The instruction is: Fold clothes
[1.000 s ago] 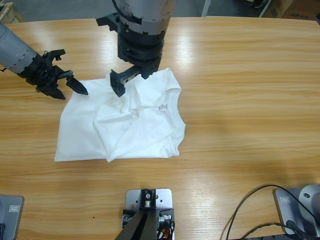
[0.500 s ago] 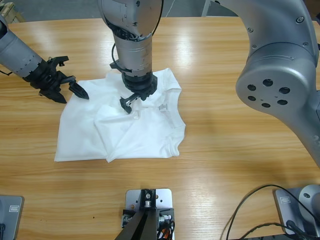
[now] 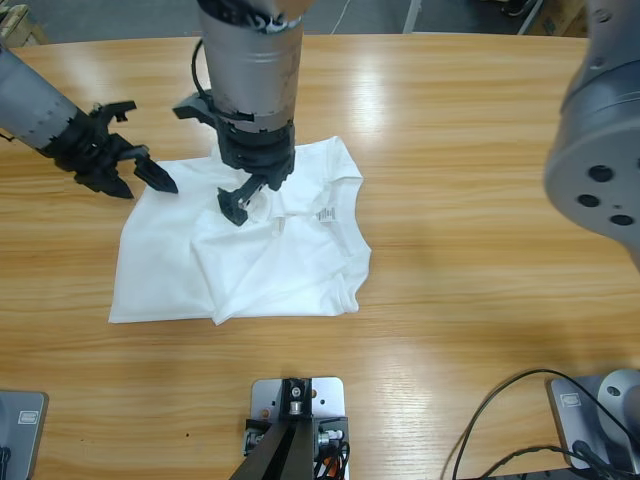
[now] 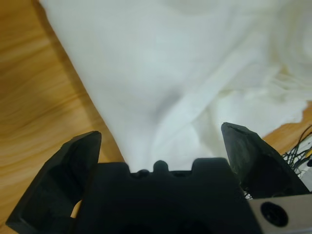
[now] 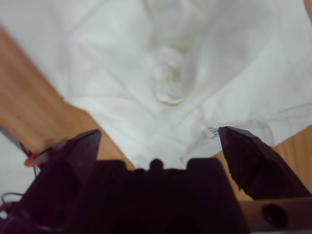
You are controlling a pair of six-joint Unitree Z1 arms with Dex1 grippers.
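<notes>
**Both grippers open, arms low**

The left gripper (image 3: pixel 135 172) reaches in from the left edge, jaws spread wide. The right gripper (image 3: pixel 247 197) hangs from an arm descending at top centre, jaws parted, pointing downward.

The high camera looks down at a slant on the wooden table (image 3: pixel 480 200) from well above. Both wrist cameras sit close over the white T-shirt (image 3: pixel 270 250), facing down along their jaws. All three views share that T-shirt (image 4: pixel 161 63) (image 5: pixel 165 58).
</notes>
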